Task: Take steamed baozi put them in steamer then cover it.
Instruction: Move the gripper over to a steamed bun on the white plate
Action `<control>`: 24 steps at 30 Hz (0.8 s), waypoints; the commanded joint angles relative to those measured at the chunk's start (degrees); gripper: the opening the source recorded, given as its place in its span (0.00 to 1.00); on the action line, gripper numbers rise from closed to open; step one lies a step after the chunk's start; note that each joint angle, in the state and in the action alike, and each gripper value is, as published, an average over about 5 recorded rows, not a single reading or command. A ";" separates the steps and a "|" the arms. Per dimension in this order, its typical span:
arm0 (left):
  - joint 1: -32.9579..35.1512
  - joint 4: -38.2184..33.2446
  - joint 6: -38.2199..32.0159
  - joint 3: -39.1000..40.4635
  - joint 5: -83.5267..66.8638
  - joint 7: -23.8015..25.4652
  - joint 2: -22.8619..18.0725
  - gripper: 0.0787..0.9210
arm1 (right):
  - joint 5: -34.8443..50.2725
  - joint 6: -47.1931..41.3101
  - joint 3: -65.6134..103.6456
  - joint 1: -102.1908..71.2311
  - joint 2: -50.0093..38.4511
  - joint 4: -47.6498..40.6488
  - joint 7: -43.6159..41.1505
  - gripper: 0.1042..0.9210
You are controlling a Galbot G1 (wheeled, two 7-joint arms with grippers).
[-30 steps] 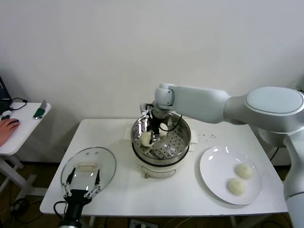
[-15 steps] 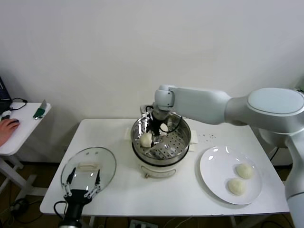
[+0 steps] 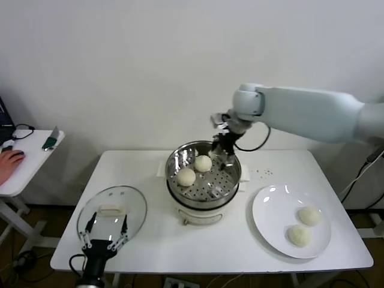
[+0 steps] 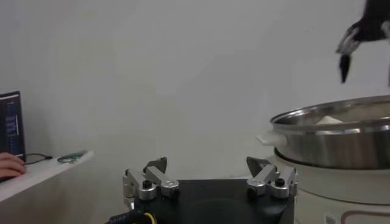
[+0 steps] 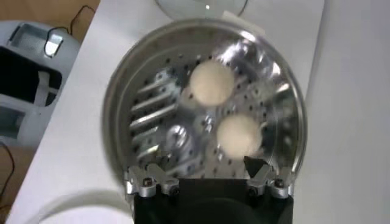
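- Two buns (image 3: 195,170) sit side by side on the holed floor of the steamer (image 3: 204,157), a shiny steel basket on a cream pot base, near the middle of the white desk (image 3: 150,240).
- Two more buns (image 3: 304,225) lie close together on a white plate (image 3: 267,210) at the desk's right end, apart from the steamer.
- The buns look soft, light and smooth, so they likely dent under a hard squeeze; a gentle pinch across the round sides seems the safest hold.
- The lid (image 3: 112,211), clear glass with a metal rim, lies flat at the desk's left front. It looks heavier, stiff and breakable; its flat white centre handle (image 3: 109,210) is the likely place to grip.
- The right gripper (image 3: 223,144) hangs above the steamer's back right rim, jaws spread and empty.
- The left gripper (image 3: 105,237) waits raised at the desk's front edge, just before the lid, jaws spread and empty.
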 commanded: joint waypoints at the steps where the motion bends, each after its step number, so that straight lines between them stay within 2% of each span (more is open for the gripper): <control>1: 0.13 -0.10 0.01 -0.07 0.07 0.00 -0.10 0.88 | -7.22 0.78 -4.06 4.25 -23.44 15.97 -0.51 0.88; 8: 0.04 -0.66 0.44 -0.37 0.27 -0.03 -0.37 0.88 | -19.88 2.71 0.97 -7.40 -33.92 17.25 -1.64 0.88; 13: 0.82 -0.98 0.25 -0.53 0.70 -0.05 -0.90 0.88 | -28.03 3.90 13.70 -25.31 -37.83 15.42 -3.22 0.88; 18: 1.59 -0.57 -0.26 -0.61 1.02 -0.10 -1.14 0.88 | -34.91 5.10 29.56 -43.94 -39.09 12.41 -4.46 0.88; 24: 1.58 0.07 -0.31 -0.71 1.08 -0.10 -1.21 0.88 | -37.99 5.49 32.25 -48.92 -36.74 9.33 -4.56 0.88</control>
